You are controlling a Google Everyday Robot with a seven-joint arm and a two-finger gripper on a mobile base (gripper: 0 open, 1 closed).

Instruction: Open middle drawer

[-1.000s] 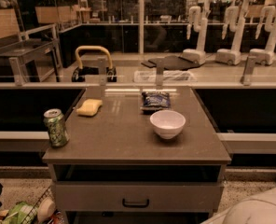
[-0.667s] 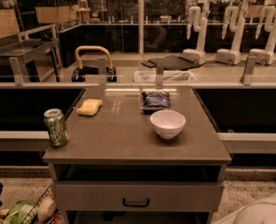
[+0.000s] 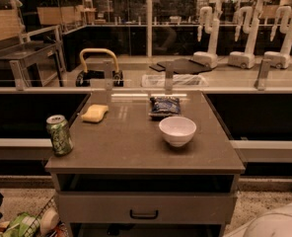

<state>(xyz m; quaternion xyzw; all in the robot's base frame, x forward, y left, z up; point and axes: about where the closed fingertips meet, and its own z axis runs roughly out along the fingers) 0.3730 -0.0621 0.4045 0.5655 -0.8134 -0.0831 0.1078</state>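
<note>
A grey cabinet (image 3: 131,149) stands in the centre of the view, and everything here is placed against it. The middle drawer (image 3: 96,209) is the wide, shallow grey front just under the cabinet's top, spanning nearly its full width. A small black curved handle (image 3: 143,214) sits at the centre of that front. The drawer looks closed, its front in line with the cabinet's frame. Between the drawer and the cabinet's top runs a dark open recess (image 3: 146,183).

On the cabinet's top a white bowl (image 3: 177,130) stands upright, right of centre. A dark blue bag (image 3: 164,106) lies flat toward the cabinet's back edge, just behind the bowl and apart from it. A yellow sponge (image 3: 95,113) lies near the back left of the cabinet. A green can (image 3: 59,135) stands upright at the cabinet's front left corner, close to the edge.

The gripper is out of view, so whether it is apart or together cannot be told. Only a rounded white robot shell (image 3: 279,223) shows, low at the cabinet's right, clear of the drawer. Low at the cabinet's left is a wire basket (image 3: 35,223) with green and pale things in it. Behind the cabinet runs a glass rail (image 3: 264,89), and well beyond it stand three white arms (image 3: 212,33)
</note>
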